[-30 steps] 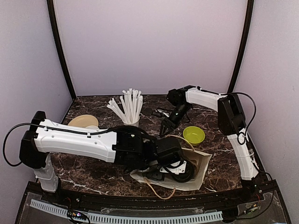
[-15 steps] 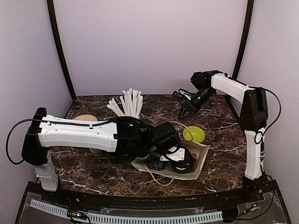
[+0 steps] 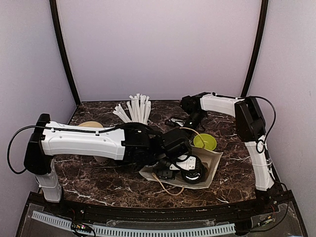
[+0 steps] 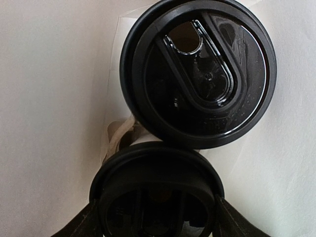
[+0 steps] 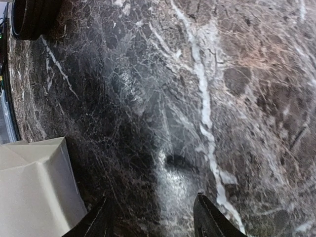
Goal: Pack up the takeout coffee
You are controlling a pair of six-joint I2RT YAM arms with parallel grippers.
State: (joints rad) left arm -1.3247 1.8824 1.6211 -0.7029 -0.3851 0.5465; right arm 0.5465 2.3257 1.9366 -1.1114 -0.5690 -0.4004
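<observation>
Marble table (image 3: 98, 183) carries, at our left, a tan disc (image 3: 88, 127) and a cup of straws (image 3: 137, 112). At centre front the left gripper (image 3: 170, 169) reaches into a white bag (image 3: 211, 170). From above we make out one black lid there. The left wrist view gives us two. The first takeout coffee (image 4: 155, 197) sits clasped between the fingers (image 4: 81, 222) at its lid rim. The second takeout coffee (image 4: 200, 74) stands touching it, just beyond. Both lids face that camera, so each long axis runs away from it, and the cup bodies are hidden. Just behind the bag lies a green bowl (image 3: 205, 142). The right gripper (image 5: 155, 217) hangs spread and unladen over bare marble.
</observation>
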